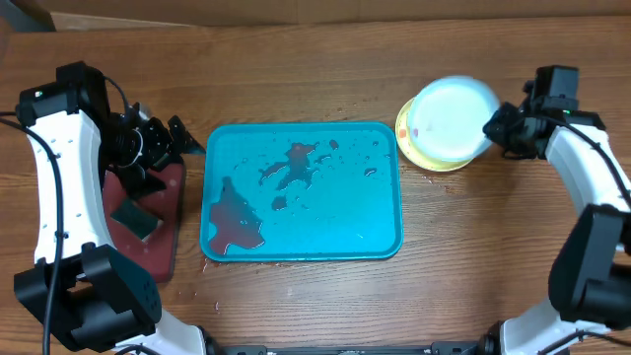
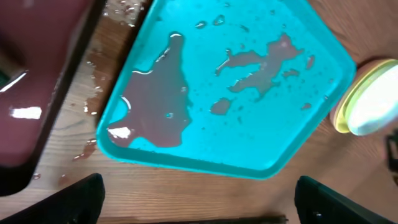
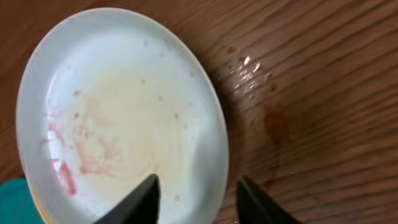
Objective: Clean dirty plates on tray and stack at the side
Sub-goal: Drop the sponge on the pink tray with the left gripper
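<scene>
The right claw [image 3: 199,182] straddles the rim of the smeared white plate [image 3: 118,118], which covers most of a yellow-green plate [image 1: 405,133] ahead of it. The left claw [image 2: 199,183] is spread wide; the puddled turquoise tray [image 2: 261,143] lies beyond it.

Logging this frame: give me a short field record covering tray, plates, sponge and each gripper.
main tray: large turquoise rectangular plastic tray, no plates on it, reddish-brown puddles
plates: white round plate over yellow-green rimmed plate, right of the tray
left gripper: open, empty
right gripper: fingers straddle the white plate's rim; grip unclear
side tray: dark red tray holding dark green sponge
</scene>
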Available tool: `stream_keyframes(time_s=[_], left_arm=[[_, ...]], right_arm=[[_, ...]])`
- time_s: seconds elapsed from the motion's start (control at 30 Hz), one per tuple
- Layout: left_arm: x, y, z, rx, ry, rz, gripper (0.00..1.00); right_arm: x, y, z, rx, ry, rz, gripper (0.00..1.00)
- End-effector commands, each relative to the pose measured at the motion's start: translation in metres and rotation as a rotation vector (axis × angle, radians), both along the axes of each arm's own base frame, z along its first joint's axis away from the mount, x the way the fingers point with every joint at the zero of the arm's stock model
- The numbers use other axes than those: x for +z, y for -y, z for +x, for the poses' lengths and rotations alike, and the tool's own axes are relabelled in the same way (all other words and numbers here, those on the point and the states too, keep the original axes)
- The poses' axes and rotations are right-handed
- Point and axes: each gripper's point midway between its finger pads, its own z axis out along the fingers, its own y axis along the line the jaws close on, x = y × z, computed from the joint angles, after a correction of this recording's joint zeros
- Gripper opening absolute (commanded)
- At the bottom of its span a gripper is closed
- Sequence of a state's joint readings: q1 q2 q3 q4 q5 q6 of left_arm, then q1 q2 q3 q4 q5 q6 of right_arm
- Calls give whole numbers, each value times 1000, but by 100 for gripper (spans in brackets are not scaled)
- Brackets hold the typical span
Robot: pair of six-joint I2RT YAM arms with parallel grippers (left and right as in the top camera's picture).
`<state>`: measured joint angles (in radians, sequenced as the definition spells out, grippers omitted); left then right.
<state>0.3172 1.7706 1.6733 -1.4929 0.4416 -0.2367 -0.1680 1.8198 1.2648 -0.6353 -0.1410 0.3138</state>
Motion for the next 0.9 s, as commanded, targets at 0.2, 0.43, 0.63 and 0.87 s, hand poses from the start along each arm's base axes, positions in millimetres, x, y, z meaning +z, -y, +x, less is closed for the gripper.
stream_keyframes(time_s=[0.2, 0.43, 0.63, 0.87], left_arm=[[49, 11, -14, -56, 185, 26, 96], [105, 15, -56, -50, 354, 150, 95], [134, 32, -114, -48, 423, 185, 95], [136, 57, -190, -12, 566, 227, 95]], right_arm=[[46, -41, -5, 153, 59, 160, 58], [138, -47, -55, 181, 179, 108, 60], [170, -60, -126, 217, 158, 94, 60], [166, -78, -199, 289, 249, 57, 61]])
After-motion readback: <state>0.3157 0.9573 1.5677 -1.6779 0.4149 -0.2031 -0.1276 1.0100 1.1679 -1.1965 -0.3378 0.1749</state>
